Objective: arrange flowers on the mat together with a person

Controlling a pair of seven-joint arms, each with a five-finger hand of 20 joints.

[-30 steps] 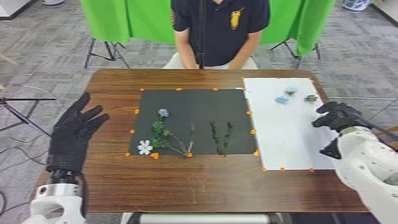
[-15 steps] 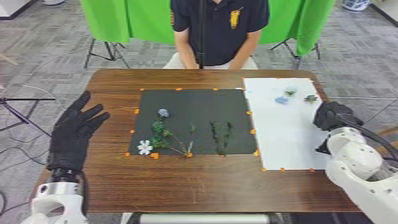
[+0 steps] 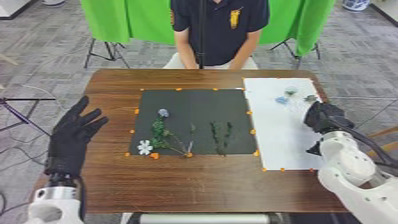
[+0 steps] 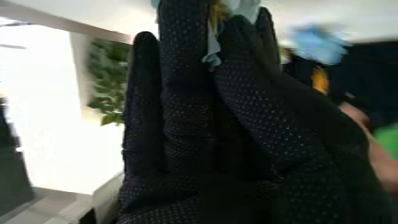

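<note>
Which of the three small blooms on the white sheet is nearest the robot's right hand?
The dark greenish bloom, near the white sheet's right edge, just beyond the right hand. The pale blue bloom and whitish-green bloom lie farther left.

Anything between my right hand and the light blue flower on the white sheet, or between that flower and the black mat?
A small bloom at the fingertips stands between the right hand and the light blue flower; nothing visible stands between that flower and the black mat, just white sheet and orange edge markers.
</note>
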